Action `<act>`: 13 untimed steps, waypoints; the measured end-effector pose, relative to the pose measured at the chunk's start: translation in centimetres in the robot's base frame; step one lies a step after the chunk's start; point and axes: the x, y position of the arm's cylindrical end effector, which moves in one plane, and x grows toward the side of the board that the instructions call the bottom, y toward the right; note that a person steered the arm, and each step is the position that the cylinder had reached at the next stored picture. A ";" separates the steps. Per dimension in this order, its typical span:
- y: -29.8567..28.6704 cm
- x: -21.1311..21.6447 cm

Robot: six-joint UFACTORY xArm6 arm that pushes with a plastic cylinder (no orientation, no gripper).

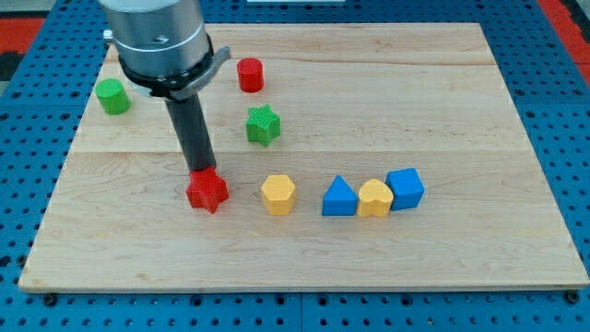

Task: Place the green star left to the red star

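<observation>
We are resting my tip (204,171) right at the top edge of the red star (207,192), with no fingers here to open or close, just the bare rod holding nothing. The green star (263,124) is sitting up and to the view's right of it, well apart. A yellow block (277,195) is lying just right of the red star.

The arm's housing (157,37) is running off the view's top edge. My tip (205,172) is meeting the red star (207,191) at its 12 o'clock edge; actual contact is staying unclear.
</observation>
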 end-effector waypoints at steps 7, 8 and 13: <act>2.0 -12.3; -0.6 -9.1; -4.6 -12.3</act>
